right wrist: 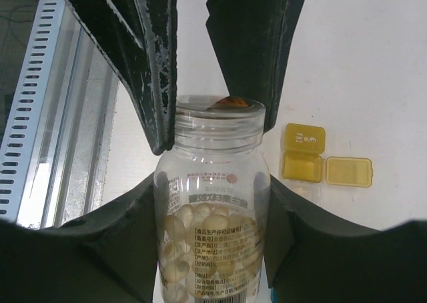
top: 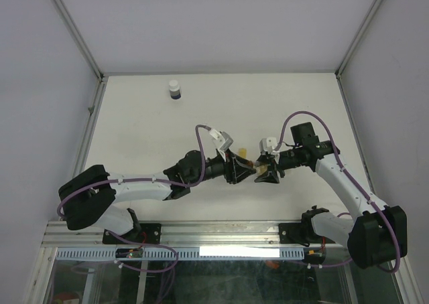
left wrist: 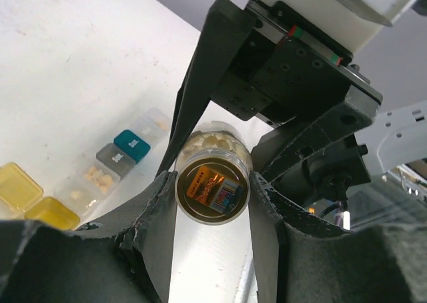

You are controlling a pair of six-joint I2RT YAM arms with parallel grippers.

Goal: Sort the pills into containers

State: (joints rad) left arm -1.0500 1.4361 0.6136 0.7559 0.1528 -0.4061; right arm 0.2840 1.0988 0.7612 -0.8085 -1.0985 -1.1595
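Note:
My right gripper (right wrist: 212, 203) is shut on a clear bottle (right wrist: 213, 176) partly filled with cream pills (right wrist: 200, 229), held level above the table. My left gripper (left wrist: 212, 199) faces it and is shut on the bottle's round gold-brown cap (left wrist: 212, 189). The clear threaded neck shows in the right wrist view, so I cannot tell if the cap still sits on it. The two grippers meet at mid-table (top: 256, 166). The containers (left wrist: 117, 157) lie in a row on the table below: yellow, clear, grey, teal, some holding pills. The yellow box (right wrist: 303, 153) is open with its lid (right wrist: 348, 171) beside it.
A small white bottle with a dark blue band (top: 174, 90) stands at the far side of the white table (top: 301, 103). A metal rail (top: 221, 232) runs along the near edge. Grey walls enclose the left, right and back.

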